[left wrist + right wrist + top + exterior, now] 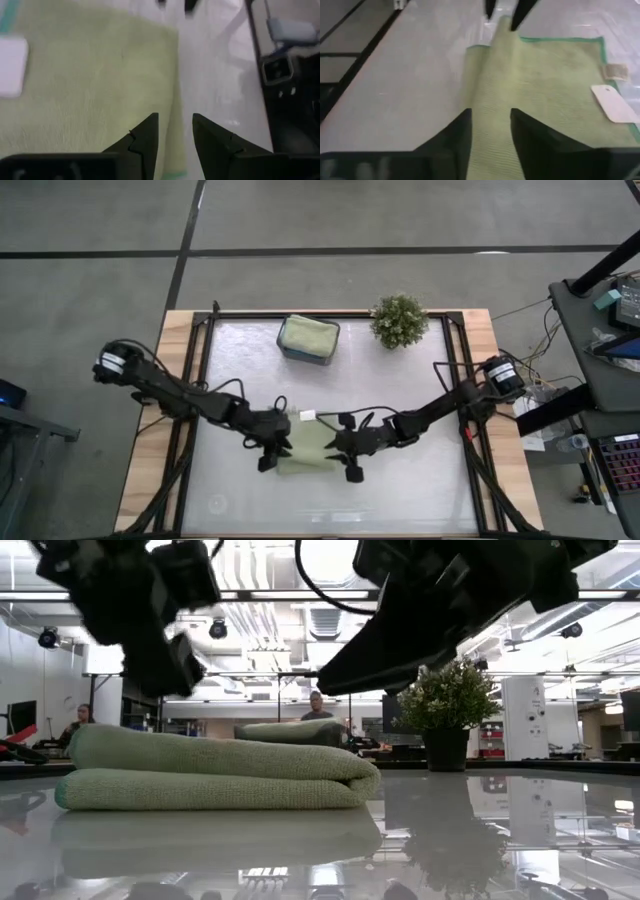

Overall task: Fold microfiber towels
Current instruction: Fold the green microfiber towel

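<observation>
Both arms down over the light sage green microfiber towel, which lies folded on the glossy pale bench, right between the two grippers. Left gripper sits at one end of the cloth, fingers parted w/ a clear gap, nothing pinched. Right gripper sits at the opposite end, fingers apart too, in the air above the towel, released as far as I can see.

Step, by my read: a fold just laid, grips off. From low level the towel shows two thick soft layers w/ a rounded fold edge. Fuzzy nap, green stitched hem, white care tag on top.

Next move prob. needs both grippers to regrip a hem for another fold.

Beyond the grippers: a second sage towel folded in the small dark grey tray.
</observation>
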You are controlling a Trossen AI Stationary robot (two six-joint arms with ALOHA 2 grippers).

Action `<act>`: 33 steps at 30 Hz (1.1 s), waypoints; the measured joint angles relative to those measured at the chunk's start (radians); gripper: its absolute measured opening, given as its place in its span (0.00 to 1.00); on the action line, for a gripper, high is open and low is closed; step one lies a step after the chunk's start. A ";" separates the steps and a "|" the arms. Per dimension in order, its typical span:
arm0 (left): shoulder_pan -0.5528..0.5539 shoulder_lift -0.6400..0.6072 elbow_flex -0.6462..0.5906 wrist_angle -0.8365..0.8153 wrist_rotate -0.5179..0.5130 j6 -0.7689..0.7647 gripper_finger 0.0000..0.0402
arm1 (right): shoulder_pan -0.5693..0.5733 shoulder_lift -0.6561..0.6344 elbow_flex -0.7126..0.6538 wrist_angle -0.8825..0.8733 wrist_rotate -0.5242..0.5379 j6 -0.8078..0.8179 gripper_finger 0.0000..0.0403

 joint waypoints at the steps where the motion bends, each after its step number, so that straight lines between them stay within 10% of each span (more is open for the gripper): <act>1: -0.005 -0.007 0.008 0.007 -0.018 -0.002 0.26 | 0.006 0.000 0.004 -0.001 0.000 -0.012 0.31; 19: -0.406 0.233 0.159 0.002 -0.497 -0.245 0.12 | 0.150 0.003 0.033 -0.060 0.159 -0.005 0.41; 33: -0.429 0.335 0.309 -0.322 -0.553 -0.319 0.00 | 0.160 0.072 0.052 -0.002 0.254 -0.022 0.35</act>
